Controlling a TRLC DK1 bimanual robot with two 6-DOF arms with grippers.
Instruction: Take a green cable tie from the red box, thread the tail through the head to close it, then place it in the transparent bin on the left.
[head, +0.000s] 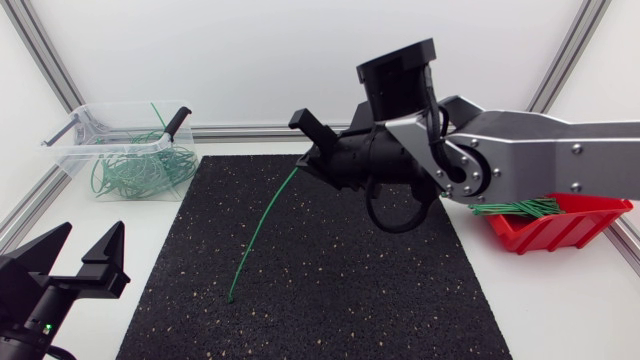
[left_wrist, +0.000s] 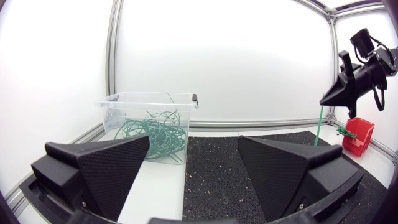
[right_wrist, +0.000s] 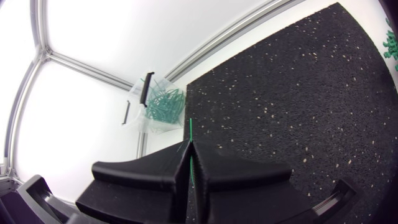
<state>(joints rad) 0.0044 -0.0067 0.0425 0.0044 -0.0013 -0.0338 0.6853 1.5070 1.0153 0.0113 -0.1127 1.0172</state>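
Cable tie (head: 260, 230) pinched between right fingers (head: 308, 122).

place: robotics lab test cell | enclosure: aluminium rails (head: 40, 57) and plain white panels (head: 250, 50) around a white table (head: 560, 300) | surface: black speckled mat (head: 330, 280) | equipment: two robot arms, left arm (head: 25, 315) and right arm (head: 540, 150); red box (head: 560, 228); transparent bin (head: 75, 160)
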